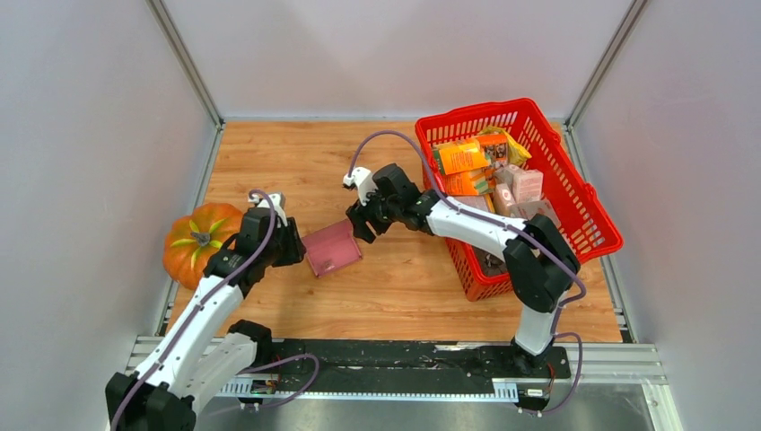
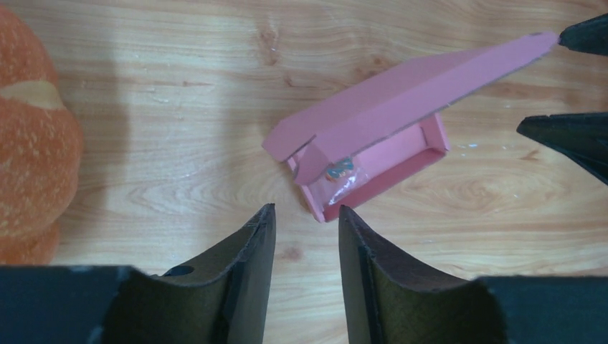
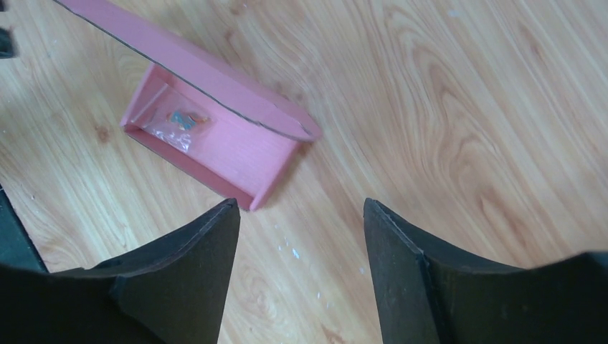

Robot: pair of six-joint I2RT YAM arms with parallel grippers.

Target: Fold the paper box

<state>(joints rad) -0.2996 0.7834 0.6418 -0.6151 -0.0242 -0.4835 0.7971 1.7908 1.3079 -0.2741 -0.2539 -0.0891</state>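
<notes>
An orange pumpkin (image 1: 196, 241) sat at the left edge of the wooden table (image 1: 296, 153), well apart from a red basket (image 1: 588, 215) at the far right, which held orange packets (image 1: 462, 157) and pale-pink packets (image 1: 523, 184) among other groceries.

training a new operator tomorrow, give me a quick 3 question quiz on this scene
1. True or false: the box has its lid shut flat.
2. What lies inside the box? A: a small clear packet; B: an orange; C: nothing.
3. Which gripper is nearer the pumpkin?
Key: 1 false, the lid stands raised. 2 A. 3 the left gripper.
</notes>
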